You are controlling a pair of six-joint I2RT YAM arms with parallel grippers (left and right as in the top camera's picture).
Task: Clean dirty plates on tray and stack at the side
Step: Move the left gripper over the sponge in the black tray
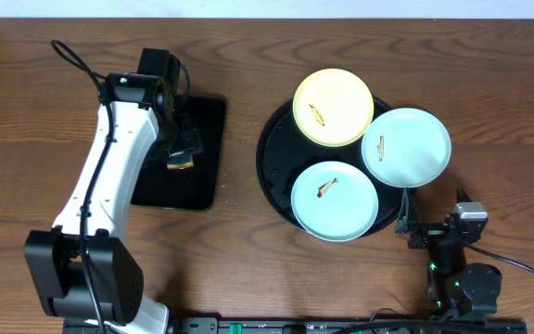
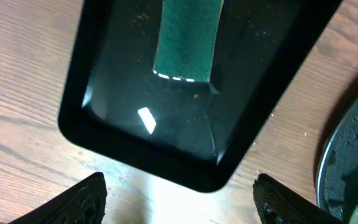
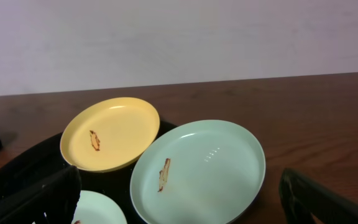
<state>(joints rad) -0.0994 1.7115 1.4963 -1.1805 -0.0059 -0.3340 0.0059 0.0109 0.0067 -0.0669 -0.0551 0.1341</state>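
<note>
Showing the task barely begun: the yellow plate [image 1: 333, 107], right mint plate [image 1: 406, 147] and front mint plate [image 1: 334, 200] rest on the round tray [image 1: 272, 158], each with a brown smear, none yet wiped or stacked aside. Left gripper [image 2: 179, 202] hovers wide open and empty near the sponge [image 2: 187, 37] in the rectangular tray [image 2: 166, 168]; right gripper [image 3: 179, 199] stands wide open, empty, beside the plates.

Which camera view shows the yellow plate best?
The overhead view: the whole yellow plate and its brown smear show from above. The right wrist view shows it obliquely. The left wrist view does not show it.
</note>
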